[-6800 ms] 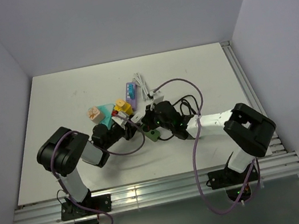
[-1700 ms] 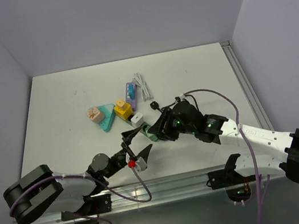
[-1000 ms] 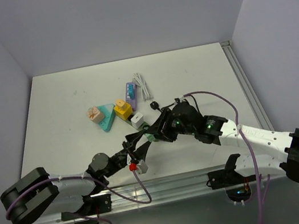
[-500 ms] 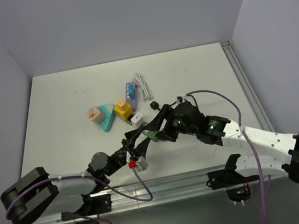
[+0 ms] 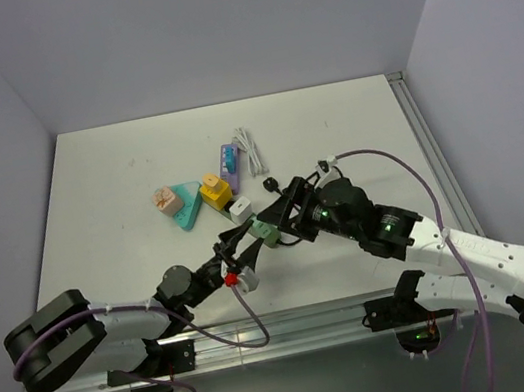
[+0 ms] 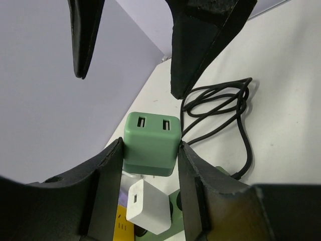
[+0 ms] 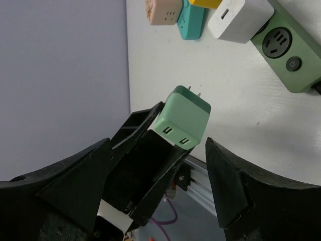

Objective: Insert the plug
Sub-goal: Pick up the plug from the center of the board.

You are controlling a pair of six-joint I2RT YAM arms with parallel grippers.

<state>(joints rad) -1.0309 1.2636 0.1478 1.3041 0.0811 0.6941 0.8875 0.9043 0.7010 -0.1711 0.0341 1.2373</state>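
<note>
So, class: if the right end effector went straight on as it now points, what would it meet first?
Probably the green adapter held by the left end effector, centred ahead of the right end effector's open fingers; depth unclear.

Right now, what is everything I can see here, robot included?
green adapter: 1, green, held in the left gripper
white adapter: 1, white, plugged into the power strip
power strip: 1, green, mid-table
yellow block: 1, yellow, beside the white adapter
peach block: 1, peach, left of centre
teal piece: 1, teal, beside the peach block
purple strip: 1, purple, farther back
white cable: 1, white, beside the purple strip
black cable: 1, black, mid-table
table: 1, white
left gripper: 1, black, shut
right gripper: 1, black, open
</note>
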